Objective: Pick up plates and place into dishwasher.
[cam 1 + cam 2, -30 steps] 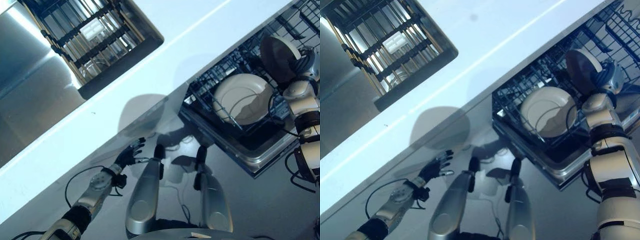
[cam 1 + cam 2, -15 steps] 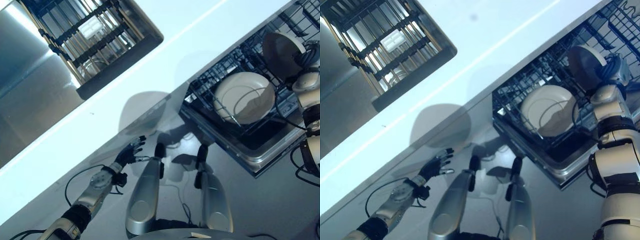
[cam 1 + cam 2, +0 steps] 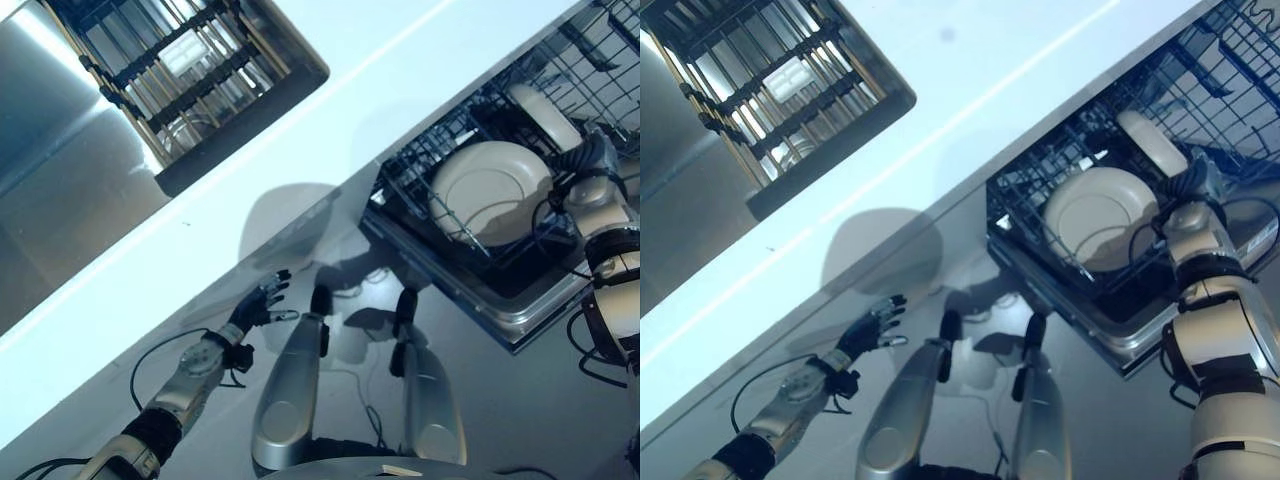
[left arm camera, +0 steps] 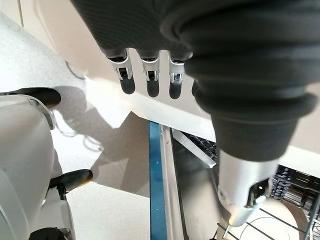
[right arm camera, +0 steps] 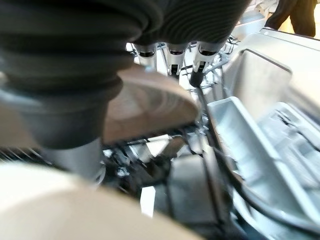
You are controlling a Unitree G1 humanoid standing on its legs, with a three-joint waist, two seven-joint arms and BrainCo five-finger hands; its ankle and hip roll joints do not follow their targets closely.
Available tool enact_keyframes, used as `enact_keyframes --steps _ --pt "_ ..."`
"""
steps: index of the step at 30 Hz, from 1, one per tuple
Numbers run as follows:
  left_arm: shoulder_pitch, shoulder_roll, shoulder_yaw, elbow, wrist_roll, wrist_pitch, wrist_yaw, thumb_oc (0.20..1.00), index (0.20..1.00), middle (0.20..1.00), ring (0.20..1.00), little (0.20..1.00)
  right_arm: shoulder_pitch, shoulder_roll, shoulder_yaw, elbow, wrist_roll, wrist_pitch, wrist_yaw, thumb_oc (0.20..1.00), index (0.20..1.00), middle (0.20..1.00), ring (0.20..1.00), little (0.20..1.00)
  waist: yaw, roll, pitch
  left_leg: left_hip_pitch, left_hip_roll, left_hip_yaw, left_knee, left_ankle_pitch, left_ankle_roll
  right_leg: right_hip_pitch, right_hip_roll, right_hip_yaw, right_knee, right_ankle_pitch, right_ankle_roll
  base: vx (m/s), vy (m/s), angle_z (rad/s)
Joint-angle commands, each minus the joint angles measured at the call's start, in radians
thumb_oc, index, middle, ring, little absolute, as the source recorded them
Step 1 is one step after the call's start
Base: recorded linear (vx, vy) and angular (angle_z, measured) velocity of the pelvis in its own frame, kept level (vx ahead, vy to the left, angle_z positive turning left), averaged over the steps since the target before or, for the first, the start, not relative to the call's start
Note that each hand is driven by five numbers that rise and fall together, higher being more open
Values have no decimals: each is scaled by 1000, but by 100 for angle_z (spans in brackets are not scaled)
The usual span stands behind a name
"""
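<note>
While hanging low near seven o'clock, left hand (image 3: 262,305) spread wide, fingers straight, holding nothing, above the grey floor (image 3: 520,400). Further out near three o'clock, right hand (image 3: 1193,185) down in the dishwasher rack (image 3: 1080,150), fingers and thumb opening to let go of a cream plate (image 3: 1152,141), tilted on edge among the wires. Just beside it, toward the centre, a second plate (image 3: 1100,215) leaning in the same rack. Beyond, a white countertop (image 3: 330,110) crossing the scene, and at eleven o'clock a dish rack (image 3: 185,70) with upright tines.
</note>
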Motion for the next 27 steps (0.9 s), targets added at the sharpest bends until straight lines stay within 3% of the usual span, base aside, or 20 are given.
enact_keyframes --steps 1,21,27 --pt "29 16 -19 -75 -24 -36 8 1000 1000 1000 1000 1000 -38 -82 51 -4 6 -17 -17 1000 1000 1000 1000 1000 7 41 -5 -21 18 -30 -130 94 -10 13 3 -43 138 -157 -6 0 0 0" --pt "47 14 -12 -55 -24 -47 0 1000 1000 1000 1000 1000 -21 -98 36 -42 49 -67 -35 1000 1000 1000 1000 1000 1 27 -5 19 19 -22 -143 89 -7 51 3 -41 117 -153 -5 0 0 0" --pt "65 27 19 -61 -22 -39 -14 1000 1000 1000 1000 1000 37 -126 15 -84 64 -79 86 1000 1000 1000 1000 1000 -7 13 -5 39 22 -13 -146 84 -6 72 4 -36 113 -154 -3 0 0 0"
